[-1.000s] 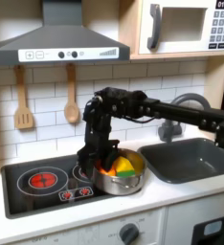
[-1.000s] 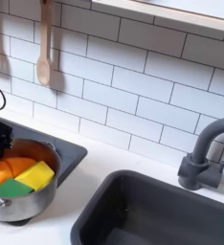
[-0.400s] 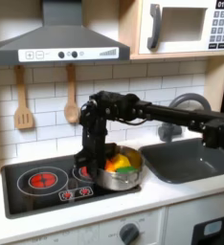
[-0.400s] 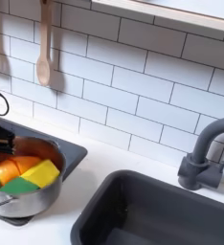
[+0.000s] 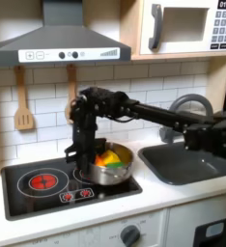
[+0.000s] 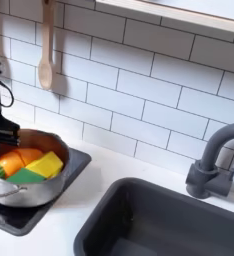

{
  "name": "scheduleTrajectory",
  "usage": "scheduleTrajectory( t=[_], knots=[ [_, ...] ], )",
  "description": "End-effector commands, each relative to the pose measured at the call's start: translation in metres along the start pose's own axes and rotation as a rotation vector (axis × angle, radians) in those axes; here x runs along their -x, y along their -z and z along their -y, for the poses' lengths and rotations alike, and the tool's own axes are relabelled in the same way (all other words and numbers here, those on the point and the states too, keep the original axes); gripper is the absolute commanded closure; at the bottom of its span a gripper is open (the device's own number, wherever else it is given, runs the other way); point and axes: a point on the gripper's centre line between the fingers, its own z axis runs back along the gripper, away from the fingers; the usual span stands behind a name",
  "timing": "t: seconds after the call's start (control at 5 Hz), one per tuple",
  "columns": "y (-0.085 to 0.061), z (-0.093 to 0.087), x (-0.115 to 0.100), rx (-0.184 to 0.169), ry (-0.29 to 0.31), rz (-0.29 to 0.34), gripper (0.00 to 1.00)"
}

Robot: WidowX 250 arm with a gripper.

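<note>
A silver pot (image 5: 111, 175) sits over the right side of the black stovetop (image 5: 33, 191); in the second exterior view the pot (image 6: 27, 193) is at the left edge. It holds an orange piece (image 6: 13, 160), a yellow piece (image 6: 46, 164) and a green piece (image 6: 23, 177). My gripper (image 5: 79, 154) points down at the pot's left rim and appears shut on it. In the second exterior view the gripper (image 6: 0, 139) stands at the pot's far-left rim, partly cut off by the frame.
A dark sink (image 5: 187, 160) with a grey faucet (image 5: 185, 103) lies at the first exterior view's right. Two wooden utensils (image 5: 23, 103) (image 5: 71, 97) hang on the tiled wall. A range hood (image 5: 57, 43) and a microwave (image 5: 185, 25) are overhead.
The arm has swung toward the first exterior view's left, and the pot has moved left with it across the stovetop, away from the sink.
</note>
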Motion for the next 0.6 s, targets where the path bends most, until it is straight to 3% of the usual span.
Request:
scheduleTrajectory(
  t=[0.0,0.2,0.4],
  knots=[
    [-0.001,-0.022,-0.014,-0.011,-0.061,0.009,1.00],
    [0.002,-0.027,-0.015,-0.011,-0.080,0.004,1.00],
    [0.004,-0.038,-0.009,-0.036,-0.128,0.001,1.00]
  ],
)
